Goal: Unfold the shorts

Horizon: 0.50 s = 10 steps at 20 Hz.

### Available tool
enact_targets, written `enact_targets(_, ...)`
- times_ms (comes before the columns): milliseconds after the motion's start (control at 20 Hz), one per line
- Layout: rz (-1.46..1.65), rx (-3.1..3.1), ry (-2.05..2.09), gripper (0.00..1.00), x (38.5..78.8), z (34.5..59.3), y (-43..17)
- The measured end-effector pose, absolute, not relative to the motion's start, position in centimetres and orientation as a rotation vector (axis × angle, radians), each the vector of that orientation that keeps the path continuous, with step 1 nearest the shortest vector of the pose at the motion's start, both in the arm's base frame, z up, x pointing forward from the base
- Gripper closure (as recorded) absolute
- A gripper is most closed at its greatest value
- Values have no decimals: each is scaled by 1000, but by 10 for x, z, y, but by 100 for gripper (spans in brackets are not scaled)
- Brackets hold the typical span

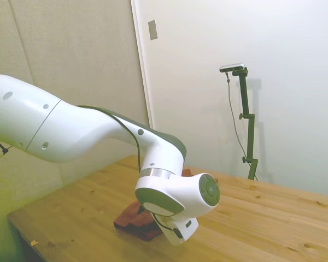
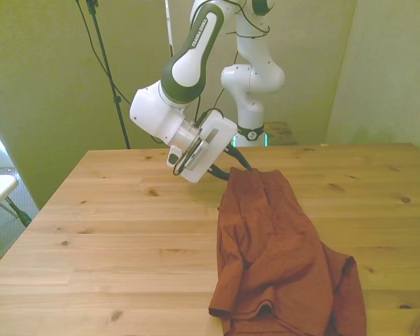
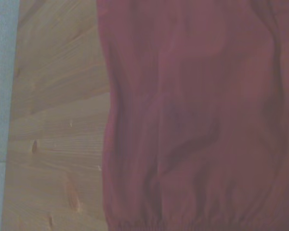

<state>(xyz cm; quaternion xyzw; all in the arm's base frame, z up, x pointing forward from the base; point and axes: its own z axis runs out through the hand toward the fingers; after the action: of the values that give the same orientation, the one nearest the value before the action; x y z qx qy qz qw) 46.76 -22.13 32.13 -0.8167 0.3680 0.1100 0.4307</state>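
Gripper (image 2: 239, 164) at the far end of the shorts (image 2: 280, 252); grip state cannot be told.

Shorts, rust-red and wrinkled, lie on the wooden counter (image 2: 119, 238) toward the front view's right, running from close to the far edge to the near edge, where the fabric bunches in folds and reaches the edge itself. Far end of the cloth is lifted slightly and meets the dark fingers of the gripper; whether they pinch it or only touch, not clear. White arm (image 2: 189, 63) slants down from the far edge. Side view: arm's wrist hides most of the shorts (image 1: 132, 221), only a reddish patch showing beneath it. Wrist view: blurred red cloth (image 3: 197, 115) with a gathered hem, bare wood (image 3: 58, 120) beside it.
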Motion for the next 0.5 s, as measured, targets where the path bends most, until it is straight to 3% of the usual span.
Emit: enact_targets(500, 272, -2039, 916, 100, 466, 323, -220)
